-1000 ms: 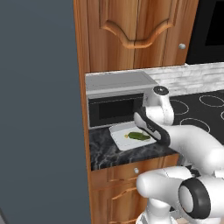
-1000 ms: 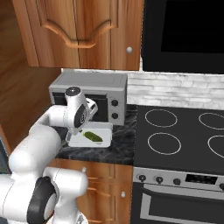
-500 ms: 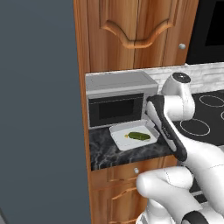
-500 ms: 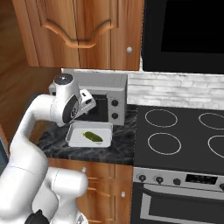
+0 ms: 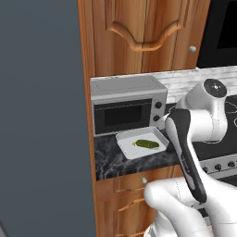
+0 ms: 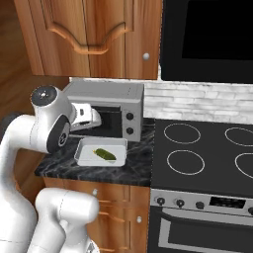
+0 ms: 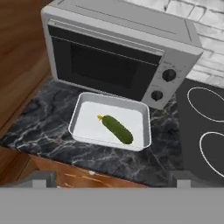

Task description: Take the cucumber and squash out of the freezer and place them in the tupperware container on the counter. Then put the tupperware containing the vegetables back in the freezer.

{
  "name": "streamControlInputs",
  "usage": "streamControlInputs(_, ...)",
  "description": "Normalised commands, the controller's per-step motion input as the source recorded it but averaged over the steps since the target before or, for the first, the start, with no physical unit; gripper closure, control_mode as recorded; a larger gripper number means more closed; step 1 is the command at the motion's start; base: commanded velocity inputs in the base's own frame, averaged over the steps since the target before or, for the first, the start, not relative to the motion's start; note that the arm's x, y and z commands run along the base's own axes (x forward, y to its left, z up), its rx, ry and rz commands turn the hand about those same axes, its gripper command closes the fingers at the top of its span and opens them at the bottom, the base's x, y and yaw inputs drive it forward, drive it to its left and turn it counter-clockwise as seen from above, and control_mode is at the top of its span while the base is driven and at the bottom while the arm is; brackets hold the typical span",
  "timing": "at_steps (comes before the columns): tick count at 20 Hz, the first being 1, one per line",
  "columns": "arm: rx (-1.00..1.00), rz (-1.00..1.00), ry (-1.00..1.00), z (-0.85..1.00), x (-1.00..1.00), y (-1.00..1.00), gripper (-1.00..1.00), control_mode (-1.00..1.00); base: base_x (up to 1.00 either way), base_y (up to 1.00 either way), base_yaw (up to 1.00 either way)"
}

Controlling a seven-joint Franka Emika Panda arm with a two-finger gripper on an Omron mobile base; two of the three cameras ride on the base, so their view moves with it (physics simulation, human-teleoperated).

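The cucumber (image 7: pixel 117 129) lies slantwise in the whitish tupperware container (image 7: pixel 81 114), which sits on the black marble counter (image 7: pixel 39 118) in front of the microwave. In the base views the cucumber (image 5: pixel 147 144) (image 6: pixel 105 154) rests in the same tray (image 5: pixel 126 144) (image 6: pixel 86 157). My gripper (image 7: pixel 111 179) hangs open above the counter's front edge, back from the tray, with nothing between its fingertips (image 7: pixel 40 178). In the right base view the gripper (image 6: pixel 97 121) is raised in front of the microwave door. The freezer (image 5: pixel 41 115) is a flat slate-grey face at the left. The squash is out of view.
A grey microwave (image 5: pixel 127 107) stands right behind the tray. A black stovetop (image 6: pixel 202 158) with ring marks adjoins the counter on the right. Wooden wall cabinets (image 5: pixel 143 32) hang above, and wooden drawers (image 6: pixel 99 197) sit below the counter.
The hand has lifted up and back from just over the tray, jaws staying wide. The cucumber stays lying in the tray.
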Motion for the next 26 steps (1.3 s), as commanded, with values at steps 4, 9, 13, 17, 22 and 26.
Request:
streamControlInputs(4,0.03,-0.30,0.07,0.60,-0.30,0.00,-1.00,-1.00,0.00,0.00,0.00)
streamControlInputs(9,0.09,-0.05,-0.13,-0.01,-0.71,0.00,-1.00,-1.00,0.00,0.00,0.00)
streamControlInputs(13,0.20,0.00,-0.15,0.01,-0.65,0.00,-1.00,-1.00,0.00,0.00,0.00)
streamControlInputs(17,0.19,0.00,-0.04,0.14,-0.57,0.00,-1.00,-1.00,0.00,0.00,0.00)
streamControlInputs(22,0.04,-0.03,0.03,0.10,-0.12,0.00,-1.00,-1.00,0.00,0.00,0.00)
streamControlInputs(26,0.00,-0.03,0.00,0.00,0.00,0.00,-1.00,-1.00,0.00,0.00,0.00)
